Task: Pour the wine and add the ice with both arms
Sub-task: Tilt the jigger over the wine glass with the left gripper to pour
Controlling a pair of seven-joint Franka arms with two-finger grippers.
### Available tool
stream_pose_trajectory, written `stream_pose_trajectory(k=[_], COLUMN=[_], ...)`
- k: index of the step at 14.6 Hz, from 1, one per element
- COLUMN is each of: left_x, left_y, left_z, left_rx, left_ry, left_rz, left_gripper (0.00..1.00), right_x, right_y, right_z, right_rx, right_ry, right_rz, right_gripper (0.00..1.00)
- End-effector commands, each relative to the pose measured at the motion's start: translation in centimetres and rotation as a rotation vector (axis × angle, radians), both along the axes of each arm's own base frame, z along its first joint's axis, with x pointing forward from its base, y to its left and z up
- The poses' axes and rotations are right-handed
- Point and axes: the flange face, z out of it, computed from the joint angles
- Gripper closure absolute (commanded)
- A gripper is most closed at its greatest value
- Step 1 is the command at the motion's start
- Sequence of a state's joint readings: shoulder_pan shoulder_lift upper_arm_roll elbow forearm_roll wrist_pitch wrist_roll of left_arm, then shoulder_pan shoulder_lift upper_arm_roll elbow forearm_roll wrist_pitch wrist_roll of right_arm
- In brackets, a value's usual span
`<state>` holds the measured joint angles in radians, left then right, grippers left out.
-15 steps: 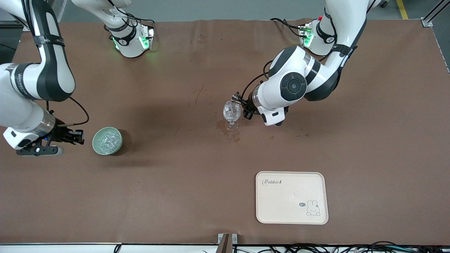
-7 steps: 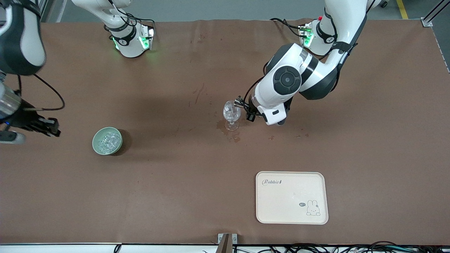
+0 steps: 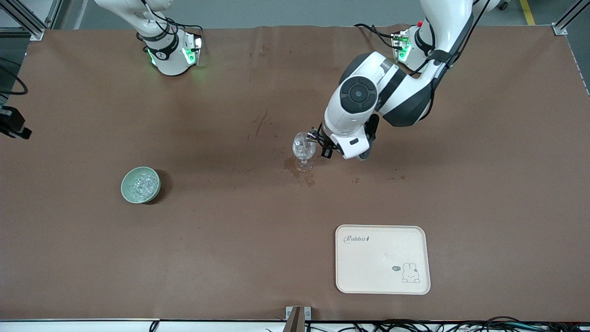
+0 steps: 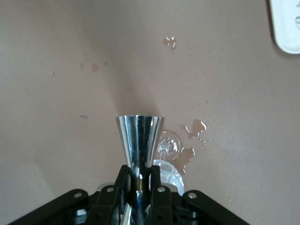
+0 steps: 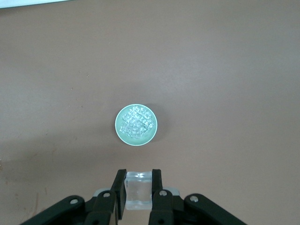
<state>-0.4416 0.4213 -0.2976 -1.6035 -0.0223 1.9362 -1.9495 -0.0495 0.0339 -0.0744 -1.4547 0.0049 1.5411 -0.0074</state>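
Note:
My left gripper (image 3: 321, 142) is shut on the narrow waist of a shiny metal jigger (image 4: 139, 139), right beside the rim of the clear stemmed glass (image 3: 303, 150). The glass stands mid-table, and shows under the jigger in the left wrist view (image 4: 169, 174). My right gripper (image 5: 139, 180) is shut on one clear ice cube (image 5: 138, 193), held high over the table. In the front view only its black tip (image 3: 14, 127) shows at the edge. The pale green bowl (image 3: 125, 185) holds several ice chunks (image 3: 142, 184), also seen in the right wrist view (image 5: 136, 123).
A cream tray (image 3: 382, 272) with a rabbit print lies nearer the front camera, toward the left arm's end. Its corner shows in the left wrist view (image 4: 286, 28). Wet spots (image 3: 302, 177) mark the brown table around the glass foot.
My right arm has lifted away from beside the bowl and swung out toward the edge of the front view. My left arm's wrist has turned, with the jigger staying at the glass.

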Motion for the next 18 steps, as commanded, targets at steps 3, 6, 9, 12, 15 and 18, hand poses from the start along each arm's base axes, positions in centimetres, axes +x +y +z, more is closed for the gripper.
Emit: stream_pose_trajectory(k=[3,6,9,12,15,18], left_x=[-1.1,-1.8,-2.2,-3.5,-4.3,-4.5], left_y=[-1.7,-2.6,-3.1,-4.4,-5.1,-5.4], left_z=[0.4,0.4,0.5,0.5,0.4,0.3], left_rx=[0.055,0.099,0.143,0.179,0.238,0.273], left_ry=[-0.064,-0.112,-0.164,-0.215,-0.272,-0.313], left_rz=[-0.012,-0.026,-0.049,-0.099,-0.162,-0.196], left_gripper=[0.99,0.99,0.99,0.99,0.99,0.99], right_x=[-1.7,-1.8,-1.8,-1.8,-1.7,-1.7], right_y=[0.8,0.9,0.9,0.8,0.8,0.8], right_z=[1.1,0.8,0.7,0.7,0.6,0.6], right_rx=[0.006,0.010,0.010,0.012,0.013,0.014], right_ry=[-0.011,0.013,0.015,0.013,0.008,0.008], right_rz=[-0.014,-0.013,-0.013,-0.015,-0.016,-0.017], right_gripper=[0.99,0.99,0.99,0.99,0.99,0.99])
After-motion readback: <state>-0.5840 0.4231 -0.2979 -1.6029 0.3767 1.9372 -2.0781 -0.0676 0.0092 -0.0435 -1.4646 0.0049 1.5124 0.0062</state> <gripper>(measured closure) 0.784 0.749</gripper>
